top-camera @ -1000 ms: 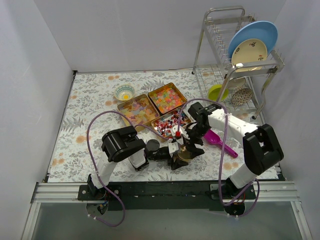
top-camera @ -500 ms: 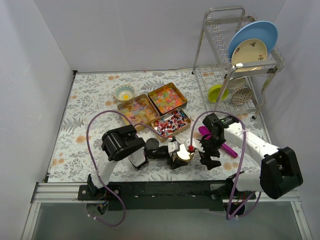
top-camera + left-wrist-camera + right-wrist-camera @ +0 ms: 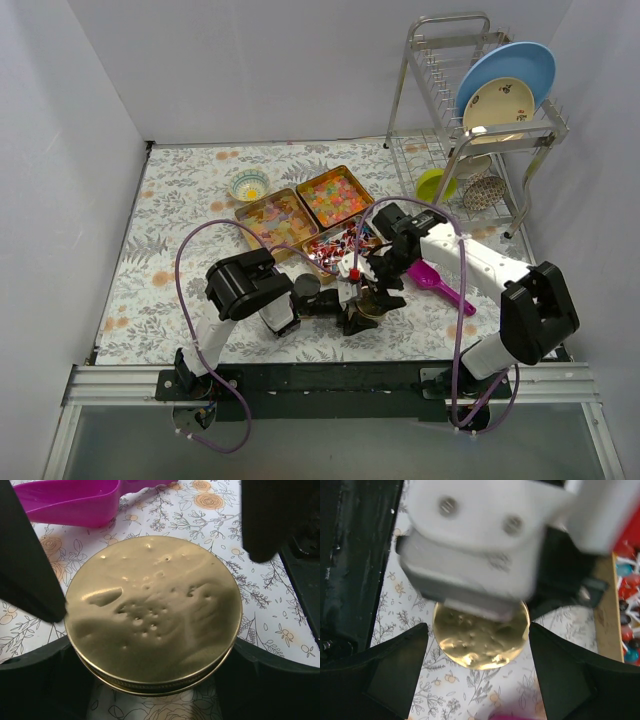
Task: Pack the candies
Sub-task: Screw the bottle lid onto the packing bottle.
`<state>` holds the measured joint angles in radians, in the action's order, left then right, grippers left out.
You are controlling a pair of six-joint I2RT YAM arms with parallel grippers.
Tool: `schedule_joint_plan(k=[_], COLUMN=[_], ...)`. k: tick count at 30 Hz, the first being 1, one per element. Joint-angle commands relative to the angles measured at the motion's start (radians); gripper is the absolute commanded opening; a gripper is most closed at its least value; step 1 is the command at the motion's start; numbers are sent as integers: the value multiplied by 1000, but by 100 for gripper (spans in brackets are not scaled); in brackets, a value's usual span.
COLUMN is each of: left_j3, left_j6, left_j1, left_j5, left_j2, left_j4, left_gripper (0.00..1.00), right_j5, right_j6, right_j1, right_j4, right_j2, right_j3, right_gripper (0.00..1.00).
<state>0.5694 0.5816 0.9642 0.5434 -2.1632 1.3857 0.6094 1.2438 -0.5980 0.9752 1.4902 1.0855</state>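
Filling three gold trays, candies lie sorted by kind.

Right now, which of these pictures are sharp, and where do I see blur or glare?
Top view: evenly lit and sharp, with only soft shadows. Left wrist view: the lid is sharp with a dull sheen; the black fingers are dark, without detail. Right wrist view: the white housing is blurred, the candies too, and the lid shows a bright reflection.
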Motion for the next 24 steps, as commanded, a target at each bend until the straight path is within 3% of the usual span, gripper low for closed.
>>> schedule_joint_plan(k=[1, 5, 14, 24], left_j3=[-78, -82, -77, -71], left_j6=[47, 52, 58, 78], left_j1=[-13, -15, -18, -28], left_j5=[-72, -77, -66, -69], left_j2=[-155, -156, -159, -164], left_j4=[-123, -116, -119, -132], left_gripper=[0, 0, 0, 0], right_j5=[26, 1, -23, -26], right_j6=[48, 57, -35, -17], right_j1=[-55, -56, 3, 7], right_j4=[-6, 23, -96, -53], right_j2=[28, 53, 35, 18], right_j3=[-25, -39, -53, -79], right_gripper=[88, 88, 88, 88])
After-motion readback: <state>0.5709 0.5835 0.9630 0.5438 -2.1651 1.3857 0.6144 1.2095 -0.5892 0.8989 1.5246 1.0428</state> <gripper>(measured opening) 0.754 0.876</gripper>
